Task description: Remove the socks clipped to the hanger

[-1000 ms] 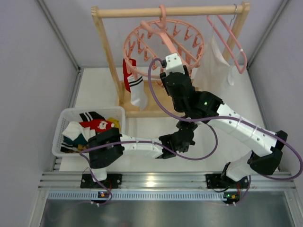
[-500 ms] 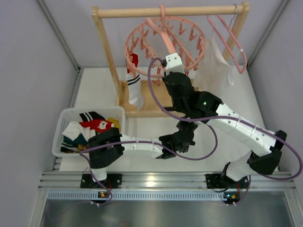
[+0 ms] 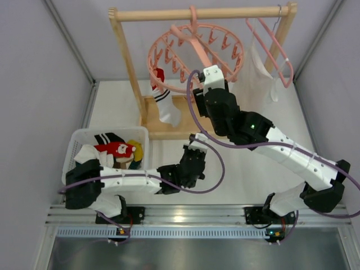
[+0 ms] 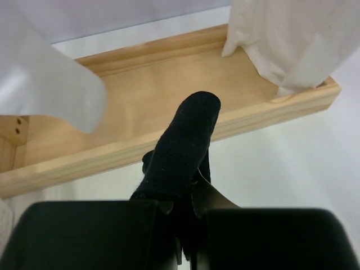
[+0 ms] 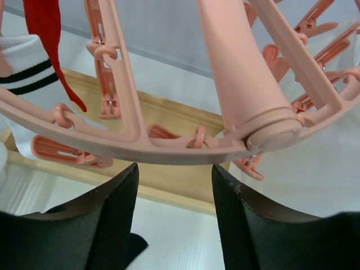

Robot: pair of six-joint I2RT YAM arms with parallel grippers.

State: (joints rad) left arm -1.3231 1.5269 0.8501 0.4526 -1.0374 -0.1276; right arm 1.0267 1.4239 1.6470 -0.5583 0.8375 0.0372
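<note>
The salmon-pink ring hanger (image 3: pixel 194 53) hangs from the wooden rack. A red sock (image 3: pixel 158 76) and a white sock with black stripes (image 3: pixel 164 104) hang clipped at its left side. They also show in the right wrist view, red sock (image 5: pixel 48 28) and striped sock (image 5: pixel 22 73). My right gripper (image 3: pixel 212 73) is open just under the ring (image 5: pixel 140 146), with nothing between its fingers (image 5: pixel 112 214). My left gripper (image 3: pixel 192 157) is low over the table, shut on a black sock (image 4: pixel 183 146) that sticks out forward from its jaws.
A white basket (image 3: pixel 73 147) at the left holds several socks. The rack's wooden base (image 4: pixel 140 107) lies just ahead of the left gripper. A white garment (image 3: pixel 256 79) hangs on a plain pink coat hanger (image 3: pixel 275 48) at the right.
My left arm has swung left and its gripper has moved left with the black sock. My right gripper has shifted slightly right under the ring. The ring and its socks have swung.
</note>
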